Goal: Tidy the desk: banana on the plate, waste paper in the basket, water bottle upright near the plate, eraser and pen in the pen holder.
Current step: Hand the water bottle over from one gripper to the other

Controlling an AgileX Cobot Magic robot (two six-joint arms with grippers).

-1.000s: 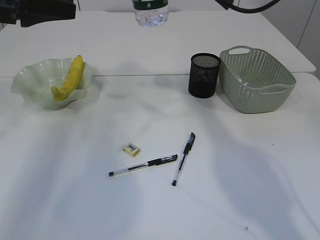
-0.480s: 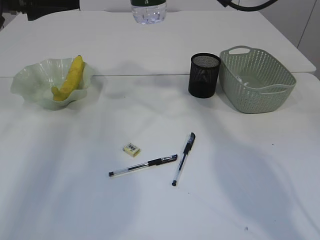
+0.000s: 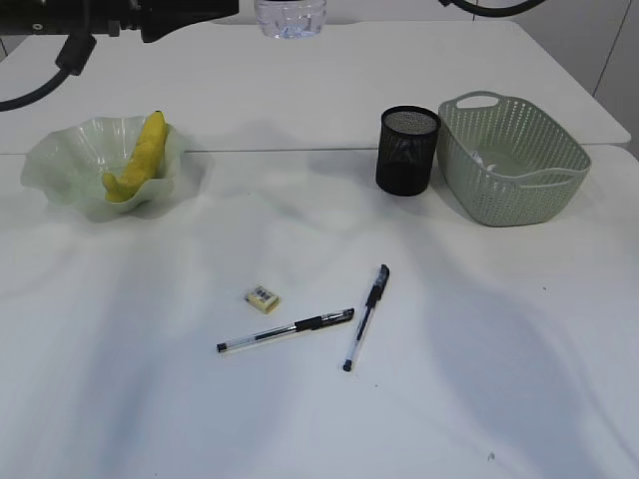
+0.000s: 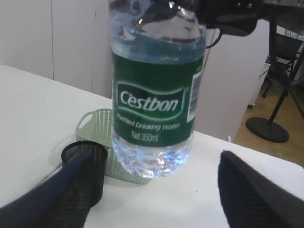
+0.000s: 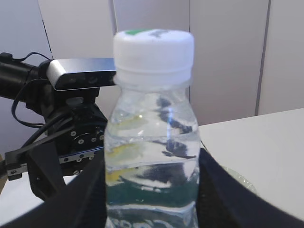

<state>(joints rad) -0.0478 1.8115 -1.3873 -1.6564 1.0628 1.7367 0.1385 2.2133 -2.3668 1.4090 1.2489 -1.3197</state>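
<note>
Water bottle (image 4: pixel 154 95) hangs upright above the far edge of the table (image 3: pixel 300 419), with only its clear base showing at the top of the exterior view. The right gripper (image 5: pixel 152 190) has its two dark fingers (image 5: pixel 85 194) pressed against the bottle's sides below the white cap. The left gripper (image 4: pixel 152 194) faces the green label with its fingers (image 4: pixel 251 199) spread wide, clear of the bottle on both sides. On the table's left edge, the banana (image 3: pixel 138 160) lies in the wavy pale-green plate (image 3: pixel 60 160). The black mesh pen holder (image 3: pixel 407 150) stands just beside the green basket (image 3: pixel 514 160) toward the far right corner. Near the table's middle lie the eraser (image 3: pixel 263 298) and two pens (image 3: pixel 287 331), well apart from the holder.
</note>
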